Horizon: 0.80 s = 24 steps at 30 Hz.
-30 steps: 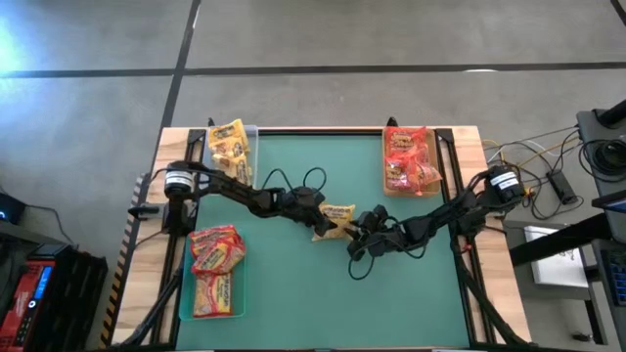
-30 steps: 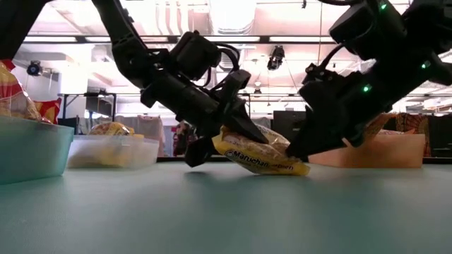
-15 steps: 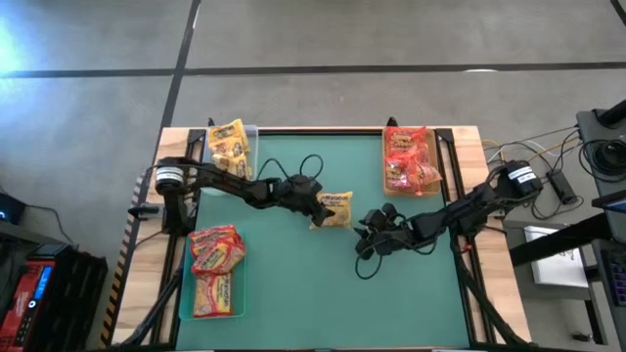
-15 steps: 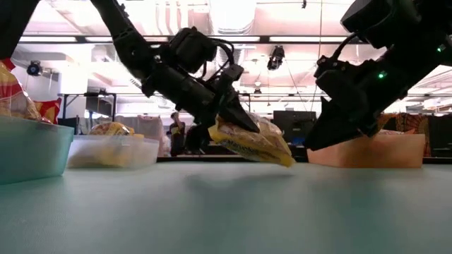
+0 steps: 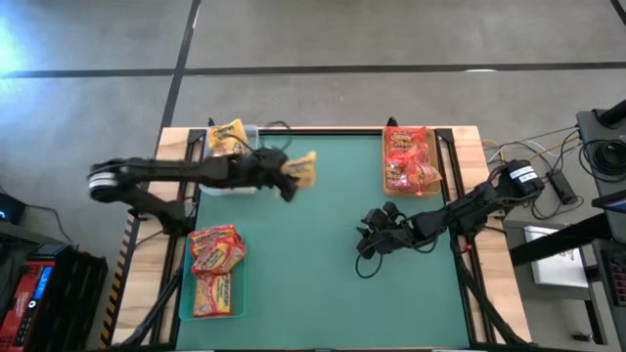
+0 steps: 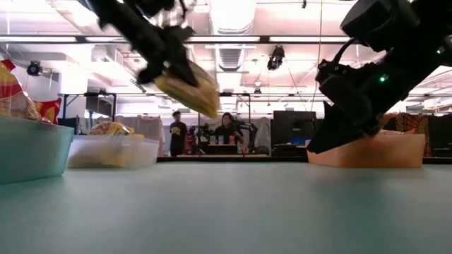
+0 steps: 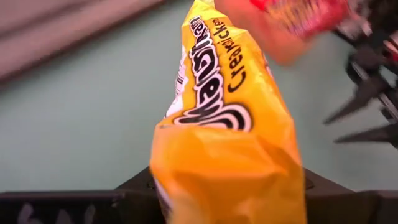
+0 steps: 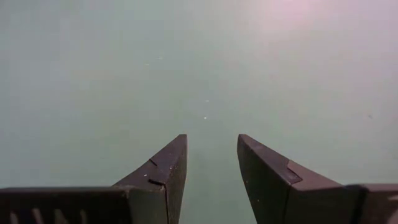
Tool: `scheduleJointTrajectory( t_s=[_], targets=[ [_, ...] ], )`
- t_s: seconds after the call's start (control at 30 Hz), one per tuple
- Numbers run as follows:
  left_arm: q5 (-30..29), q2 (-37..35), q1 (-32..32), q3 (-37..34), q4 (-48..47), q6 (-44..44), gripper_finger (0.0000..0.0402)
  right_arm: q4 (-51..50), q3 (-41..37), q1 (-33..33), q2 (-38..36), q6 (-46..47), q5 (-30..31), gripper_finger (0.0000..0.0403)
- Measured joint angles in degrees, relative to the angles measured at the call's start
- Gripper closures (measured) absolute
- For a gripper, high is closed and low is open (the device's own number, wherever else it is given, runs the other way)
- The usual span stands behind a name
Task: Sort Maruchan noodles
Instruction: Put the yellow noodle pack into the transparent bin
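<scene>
At the left side of the green table (image 5: 323,284), a green tray (image 5: 186,293) holds red-orange noodle packets (image 5: 215,269). Behind it, a clear tray (image 5: 220,186) holds yellow packets (image 5: 227,142). Just beside that tray, the left gripper (image 5: 284,174) is clamped on a yellow noodle packet (image 5: 301,168), carried well above the table. Near the table's middle, the right gripper (image 5: 364,235) hangs low, fingers (image 8: 168,168) parted and holding nothing. At the far right corner, a tan tray (image 5: 389,186) holds red packets (image 5: 409,158).

The desk (image 5: 323,244), green-topped with a wooden border, carries a clear tray (image 5: 235,186), a tan tray (image 5: 389,186) and a green tray (image 5: 186,293), each holding noodle packets.
</scene>
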Motion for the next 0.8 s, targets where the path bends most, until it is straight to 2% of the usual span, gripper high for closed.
scheduleJointTrajectory(
  t_s=[0.13,0.27,0.47,0.6,0.7,0.8],
  targets=[
    [-8.1,-9.4,0.0,0.0,-11.1,1.0,0.0264,0.0,-0.3,-0.3,0.0,-0.1,1.2,0.0271],
    [-14.7,-15.9,0.0,0.0,-24.6,-1.1,0.0264,0.0,-0.4,-0.4,0.0,-0.7,1.5,0.0271],
    [-16.1,-21.2,0.5,-0.1,-41.8,-7.0,0.0263,0.0,-0.5,-0.4,0.0,-1.3,1.6,0.0271],
    [-18.0,-22.5,1.3,-0.4,-48.0,-9.5,0.0263,0.0,-0.6,-0.4,0.0,-1.5,2.7,0.0271],
    [-21.3,-22.6,1.6,-1.3,-48.3,-10.0,0.0263,0.0,-0.7,-0.3,0.0,-1.6,3.0,0.0271],
    [-21.3,-21.7,1.5,-2.5,-47.8,-8.7,0.0263,0.0,-0.7,-0.3,0.0,-1.6,3.0,0.0271]
  ],
)
